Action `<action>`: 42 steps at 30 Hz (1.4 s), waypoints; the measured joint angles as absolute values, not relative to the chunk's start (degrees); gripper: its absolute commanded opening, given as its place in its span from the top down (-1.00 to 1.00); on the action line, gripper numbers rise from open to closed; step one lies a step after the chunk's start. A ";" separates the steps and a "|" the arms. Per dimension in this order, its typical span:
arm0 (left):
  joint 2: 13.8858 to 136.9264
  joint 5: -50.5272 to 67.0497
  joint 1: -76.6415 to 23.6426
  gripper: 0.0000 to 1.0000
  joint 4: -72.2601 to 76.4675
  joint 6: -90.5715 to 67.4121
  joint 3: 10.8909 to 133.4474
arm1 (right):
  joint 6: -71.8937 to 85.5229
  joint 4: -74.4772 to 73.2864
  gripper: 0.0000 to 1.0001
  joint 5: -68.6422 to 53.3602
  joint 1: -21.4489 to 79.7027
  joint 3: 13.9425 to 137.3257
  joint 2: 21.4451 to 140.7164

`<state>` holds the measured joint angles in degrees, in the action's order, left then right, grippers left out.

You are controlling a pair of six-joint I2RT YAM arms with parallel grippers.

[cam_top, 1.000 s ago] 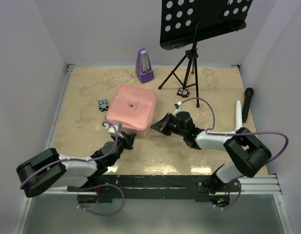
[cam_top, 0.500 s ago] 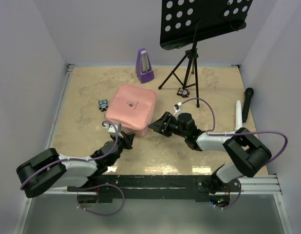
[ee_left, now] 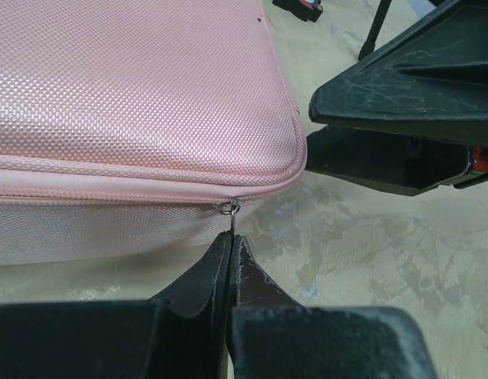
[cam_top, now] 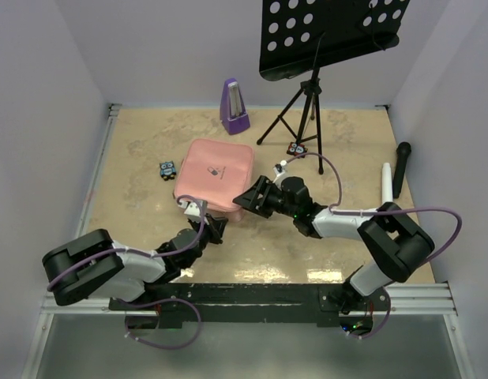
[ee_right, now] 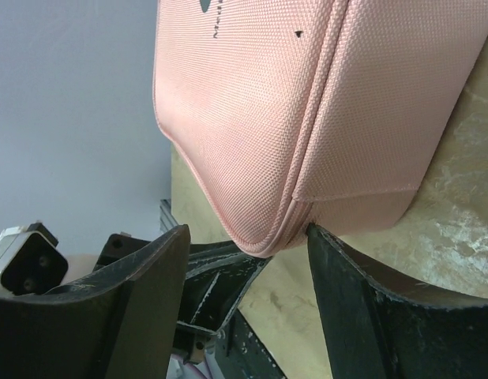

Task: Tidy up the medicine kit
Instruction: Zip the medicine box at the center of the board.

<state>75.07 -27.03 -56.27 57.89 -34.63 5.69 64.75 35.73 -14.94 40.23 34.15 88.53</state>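
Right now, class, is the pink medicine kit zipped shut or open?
Shut. The medicine kit lid lies flat, its seam shows no gap, and the zip pull sits at the near corner.

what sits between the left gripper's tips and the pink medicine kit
Only the metal zipper pull, pinched by the shut left gripper and hooked to the zip of the medicine kit; the left wrist view shows it.

The right gripper (ee_right: 245, 230) stands with its jaws spread to either side of a rounded corner of the pink medicine kit (ee_right: 260, 118). One black finger (ee_right: 362, 316) touches the kit's side wall just below the zip seam, and the other stands slightly clear. The kit rests on the beige marbled tabletop (ee_right: 465, 197). The left gripper (ee_right: 220, 292) sits low, just beyond that corner.
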 measured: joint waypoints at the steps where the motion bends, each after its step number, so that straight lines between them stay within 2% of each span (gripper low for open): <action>1: 75.42 -27.05 -56.34 1.00 58.13 -34.63 5.78 | 64.73 35.09 -0.29 -14.98 40.23 34.54 88.84; 12: 78.26 -27.27 -56.49 1.00 61.08 -34.59 6.22 | 62.33 29.69 -0.11 -13.74 40.23 38.24 91.57; 15: 79.02 -27.00 -56.84 1.00 61.76 -34.26 6.39 | 61.80 28.42 0.09 -12.93 40.16 38.63 93.47; 17: 79.29 -27.00 -56.84 1.00 62.06 -34.13 6.39 | 61.43 27.77 0.38 -12.91 40.16 39.03 93.60; 22: 79.35 -26.94 -56.84 1.00 62.54 -33.34 6.39 | 60.93 27.00 0.95 -12.58 40.14 40.73 94.39; 23: 79.35 -26.79 -56.84 1.00 62.54 -33.30 6.39 | 60.82 27.05 1.00 -12.53 40.14 40.99 94.54; 33: 78.46 -25.76 -57.45 1.00 62.85 -33.34 5.87 | 59.59 28.12 1.00 -12.29 40.38 42.02 95.55; 42: 72.47 -25.08 -57.04 1.00 59.61 -33.74 3.51 | 59.57 26.83 1.00 -11.31 40.86 41.50 94.19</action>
